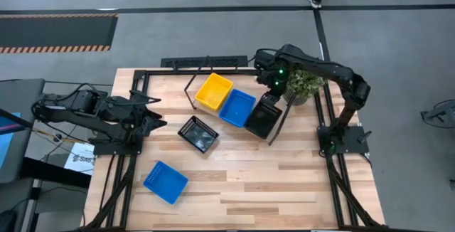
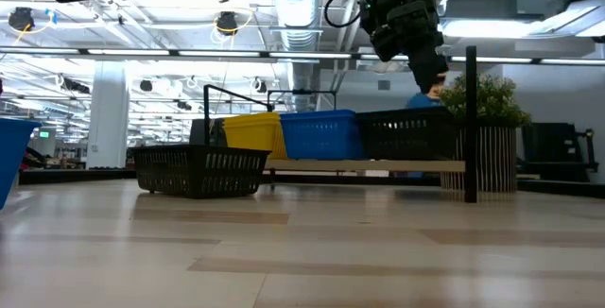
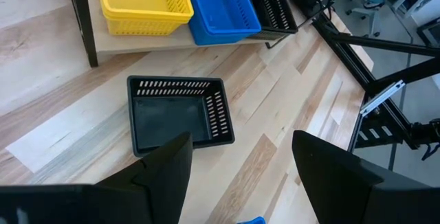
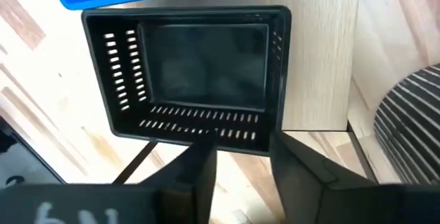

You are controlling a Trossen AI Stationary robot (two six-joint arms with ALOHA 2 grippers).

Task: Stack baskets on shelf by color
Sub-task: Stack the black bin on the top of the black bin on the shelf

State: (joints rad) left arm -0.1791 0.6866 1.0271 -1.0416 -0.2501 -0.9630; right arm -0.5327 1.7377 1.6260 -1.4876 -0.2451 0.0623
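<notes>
My right gripper (image 4: 237,165) hung just above the black basket (image 4: 196,73) on the shelf (image 4: 323,59), fingers apart, holding nothing. Blue basket (image 1: 237,107) & yellow basket (image 1: 214,92) sat beyond it. Left gripper (image 3: 240,176) waited open.

Bright yellow basket (image 1: 213,92), blue basket (image 1: 237,107) and black basket (image 1: 263,116) on the pale wood shelf (image 3: 124,37) — slotted walls throughout. Second black basket (image 1: 197,133) and second blue basket (image 1: 165,181) on light plank tabletop (image 1: 284,182) — green plant (image 1: 304,84), striped pot (image 4: 409,138).
</notes>
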